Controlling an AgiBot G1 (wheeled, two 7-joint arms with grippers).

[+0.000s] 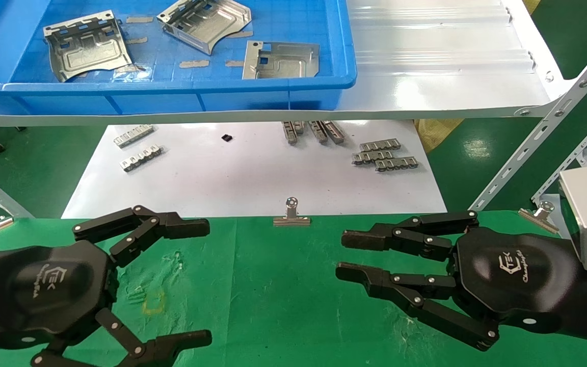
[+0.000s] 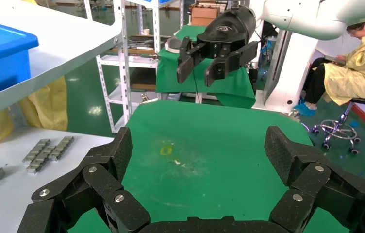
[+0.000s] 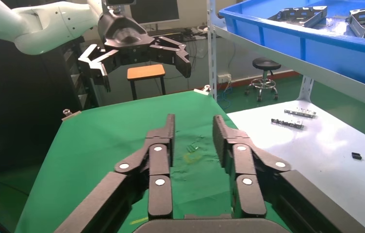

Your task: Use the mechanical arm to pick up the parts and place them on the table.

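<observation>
Three silver parts lie in the blue tray (image 1: 171, 86) on the raised white shelf at the back: one at the left (image 1: 85, 45), one in the middle (image 1: 204, 23), one at the right (image 1: 281, 60). The green cloth table (image 1: 273, 285) lies below, with no part on it. My left gripper (image 1: 208, 281) hovers over the cloth's near left, open wide and empty; its own view (image 2: 201, 150) shows only cloth between the fingers. My right gripper (image 1: 341, 256) hovers over the near right, open with a narrower gap and empty, as its own view (image 3: 193, 127) shows.
A glossy white sheet (image 1: 252, 173) under the shelf carries small grey toothed strips (image 1: 385, 155). Binder clips (image 1: 291, 213) sit on the cloth's far edge. A slanted white shelf upright (image 1: 543, 132) stands at the right. A faint yellow square (image 1: 153, 302) marks the cloth.
</observation>
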